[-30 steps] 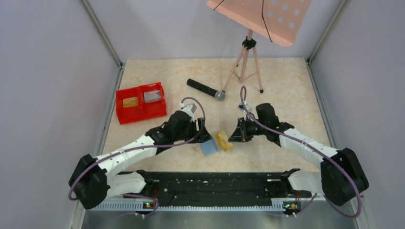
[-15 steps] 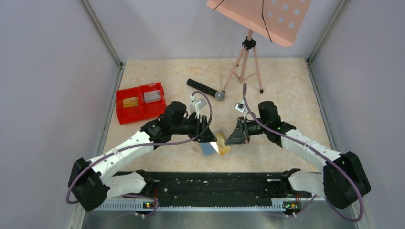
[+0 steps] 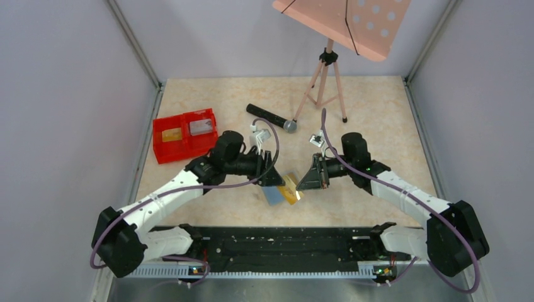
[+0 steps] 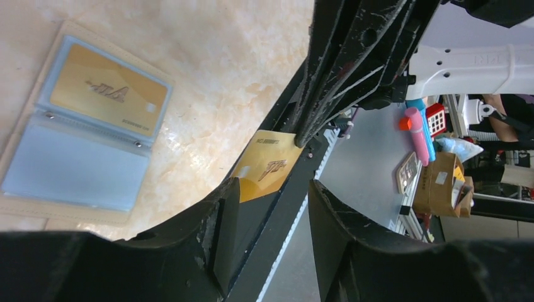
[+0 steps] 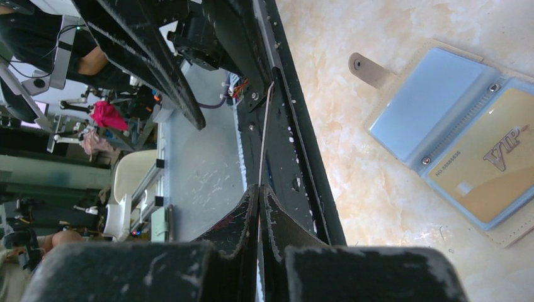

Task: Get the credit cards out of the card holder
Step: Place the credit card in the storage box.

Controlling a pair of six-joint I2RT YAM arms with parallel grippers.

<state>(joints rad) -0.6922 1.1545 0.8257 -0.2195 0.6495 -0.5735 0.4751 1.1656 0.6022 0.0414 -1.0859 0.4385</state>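
A beige marble-pattern table [image 3: 378, 126] boxed in by grey walls, with a pink music stand [image 3: 343, 22] at 1 o'clock from centre and a microphone [image 3: 271, 117] at 12. Here my two grippers meet tip to tip over the card holder [image 3: 273, 195], which lies flat and open on the table just at their 6 o'clock.

My right gripper [image 5: 259, 189] is pressed together on the thin edge of a gold credit card [image 4: 264, 165], held clear of the table. My left gripper [image 4: 272, 189] has its jaws apart astride that card. One finger touches the card's lower edge and the other shows a gap, so I judge the card not yet pinched.

In the holder, one panel is bare blue sleeve and the other holds a second gold card [image 4: 107, 94]. Well apart at 10 o'clock, a red tray [image 3: 182, 153] carries a yellow card [image 3: 171, 134] in its 9 o'clock compartment and a grey card [image 3: 200, 127] in the other.

The step in hand, as I read it, is a hand-over of the drawn card from right to left. Next, my left must close firmly before my right lets go. After that come the tray and the last card.
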